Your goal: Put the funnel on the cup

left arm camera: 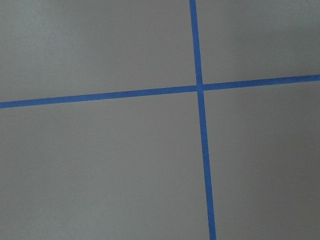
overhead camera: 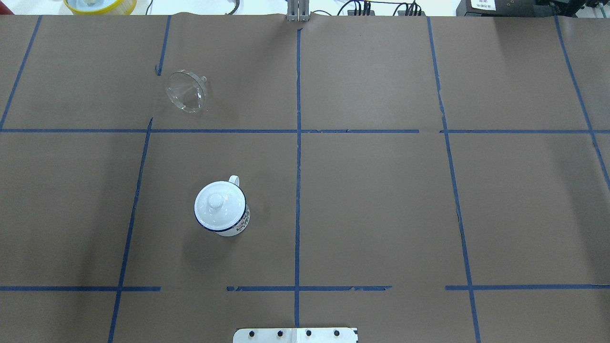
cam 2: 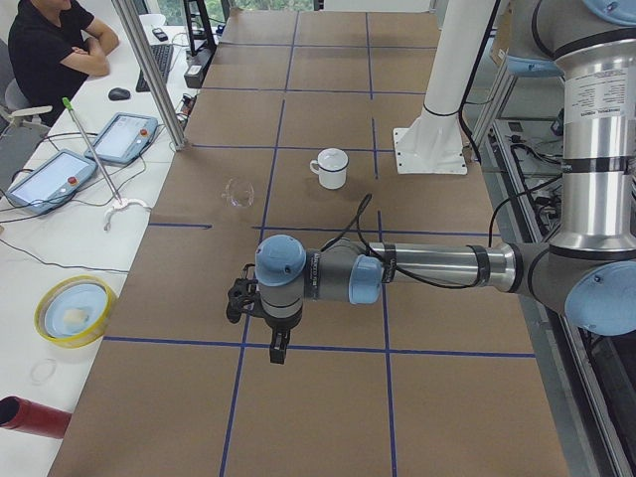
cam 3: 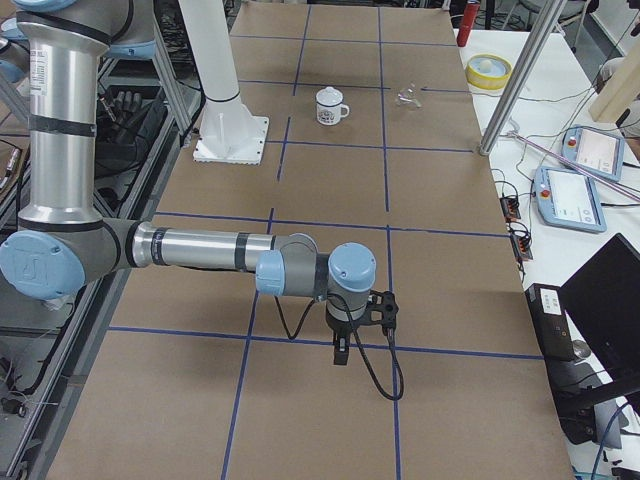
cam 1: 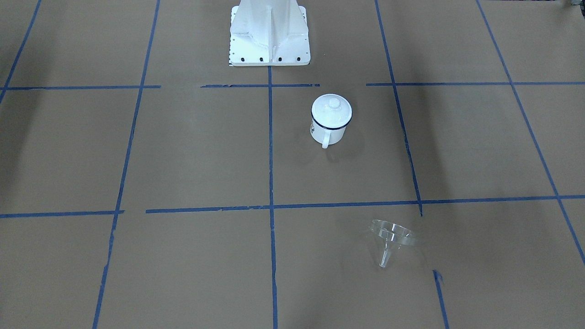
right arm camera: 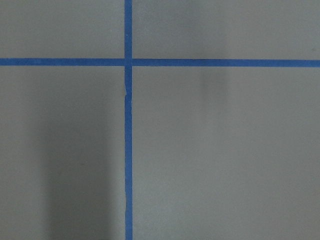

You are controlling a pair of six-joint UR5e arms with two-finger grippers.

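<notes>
The overhead camera sat behind the robot's base plate (overhead camera: 295, 335), looking forward and down. The front-facing one faced it steeply from across the table (cam 1: 183, 151), so both held the mug (cam 1: 331, 119) and funnel (cam 1: 392, 237). Each end camera looked along the table with one arm near: the left arm (cam 2: 417, 266) or the right arm (cam 3: 200, 248). Both wrist cameras looked straight down, close over blue tape crossings (left arm camera: 199, 88).

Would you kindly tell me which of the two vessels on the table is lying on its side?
The clear funnel, resting on its rim and spout; the white cup stands upright.
</notes>
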